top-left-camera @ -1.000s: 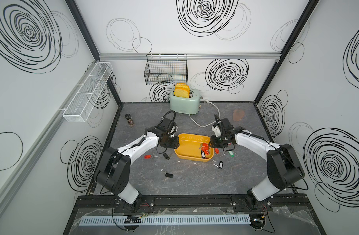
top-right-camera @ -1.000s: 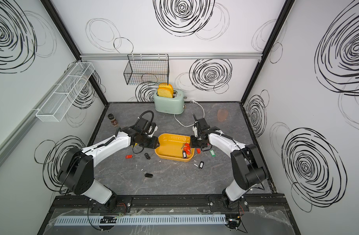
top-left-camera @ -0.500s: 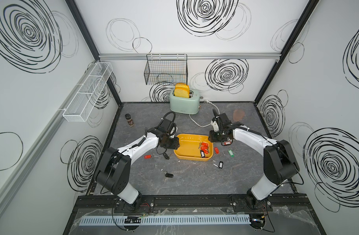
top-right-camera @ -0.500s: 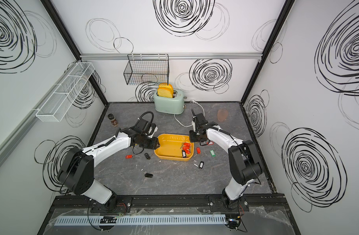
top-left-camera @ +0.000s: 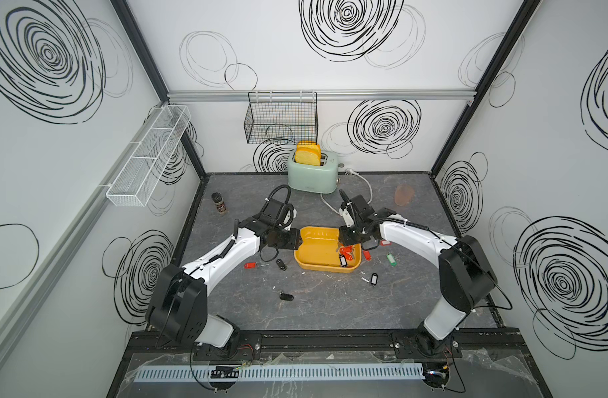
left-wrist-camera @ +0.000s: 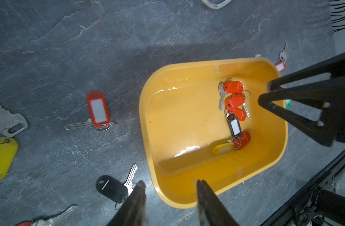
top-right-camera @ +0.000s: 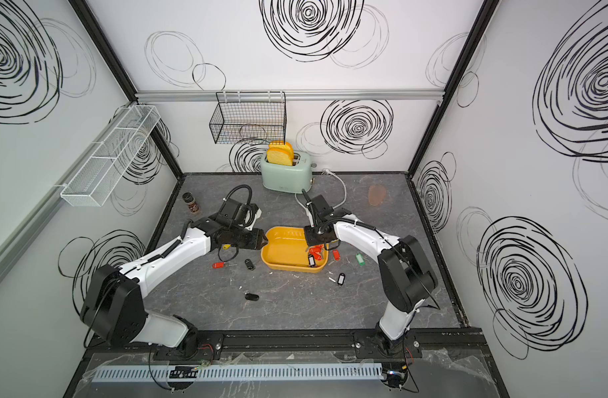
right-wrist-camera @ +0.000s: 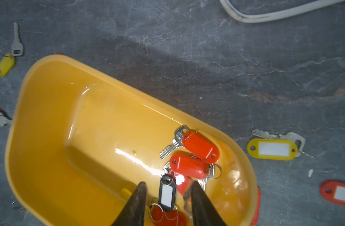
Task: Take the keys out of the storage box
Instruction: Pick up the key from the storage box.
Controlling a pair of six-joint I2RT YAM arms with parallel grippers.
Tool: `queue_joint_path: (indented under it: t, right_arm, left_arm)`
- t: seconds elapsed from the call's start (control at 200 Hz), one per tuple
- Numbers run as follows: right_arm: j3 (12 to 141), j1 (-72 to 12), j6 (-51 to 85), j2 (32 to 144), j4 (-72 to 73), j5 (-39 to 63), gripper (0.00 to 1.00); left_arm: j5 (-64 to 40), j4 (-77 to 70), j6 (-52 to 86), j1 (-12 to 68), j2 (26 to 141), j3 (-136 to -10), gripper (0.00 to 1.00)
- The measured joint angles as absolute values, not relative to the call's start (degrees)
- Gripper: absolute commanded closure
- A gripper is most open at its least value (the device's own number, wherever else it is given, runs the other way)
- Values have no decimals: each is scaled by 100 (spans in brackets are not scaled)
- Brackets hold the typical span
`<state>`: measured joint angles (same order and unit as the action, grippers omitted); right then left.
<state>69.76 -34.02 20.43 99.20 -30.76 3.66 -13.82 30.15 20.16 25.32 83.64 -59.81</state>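
I have one box (top-left-camera: pixel 316 243) mid-table (top-left-camera: pixel 330 310), between my two arms. Six keys (left-wrist-camera: pixel 234 101) lie inside, bunched at its right end: four with red tags, one with a black tag (right-wrist-camera: pixel 167 193), one with a yellow tag (left-wrist-camera: pixel 223 149). Outside it, a top view shows me three black-tagged keys, two red and one green in plain sight; others are half hidden by the arms. My left claw (left-wrist-camera: pixel 170 185) is spread astride the box's left rim. My right claw (right-wrist-camera: pixel 168 185) hangs spread around the black tag, pinching nothing.
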Motion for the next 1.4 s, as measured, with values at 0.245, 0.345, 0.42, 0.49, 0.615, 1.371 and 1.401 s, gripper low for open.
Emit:
queue_joint_path:
  t: [0.245,0.345,0.42,0.49,0.615,1.371,1.401]
  right_arm:
    - [6995,-3400,2364,10580,-2781,156,61]
    - [7043,-3400,2445,10735,-2720,99,64]
    - [7100,-3400,2499,10814,-2668,62,66]
    - [7175,-3400,2532,10879,-2630,27,67]
    - [7290,-3400,2582,10938,-2617,-43,72]
    - [7524,-3446,2547,11277,-2620,-517,95]
    - [7537,-3459,2526,11277,-2624,-532,97]
  left_arm:
    - [-1365,3026,2060,2532,8272,-5822,52]
    - [-1358,3028,2073,2532,8224,-5749,52]
    - [-1345,3030,2084,2532,8195,-5721,52]
    - [-1341,3030,2084,2532,8195,-5719,52]
    - [-1339,3033,2086,2532,8195,-5697,53]
    - [-1321,3030,2084,2532,8195,-5688,54]
    - [-1321,3030,2084,2532,8195,-5688,54]
